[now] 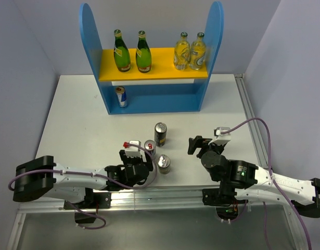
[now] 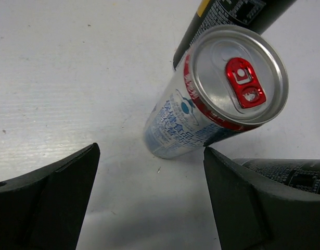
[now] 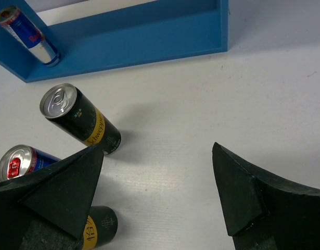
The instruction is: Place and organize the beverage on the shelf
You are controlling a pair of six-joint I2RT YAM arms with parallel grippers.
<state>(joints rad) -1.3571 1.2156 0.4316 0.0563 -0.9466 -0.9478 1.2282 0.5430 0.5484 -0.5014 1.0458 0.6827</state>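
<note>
The blue shelf (image 1: 149, 99) holds two green bottles (image 1: 122, 52) (image 1: 143, 52) and two pale yellow bottles (image 1: 190, 52) on its yellow board (image 1: 160, 70), and one silver-blue can (image 1: 121, 96) on the lower tier. On the table stand a silver-blue can (image 1: 150, 147) and two black-gold cans (image 1: 160, 134) (image 1: 164, 163). My left gripper (image 1: 139, 155) is open, right beside the silver-blue can (image 2: 201, 114), which stands just ahead of its fingers (image 2: 50, 192), not between them. My right gripper (image 1: 200, 143) is open and empty (image 3: 157, 148), to the right of the cans (image 3: 79, 120).
The table's right edge has a metal rail (image 1: 249, 114). A black-gold can (image 2: 290, 172) stands close to my left gripper's right finger. The shelf's lower tier (image 3: 149, 36) lies ahead of my right gripper, with the shelved can (image 3: 29, 34) at its left end.
</note>
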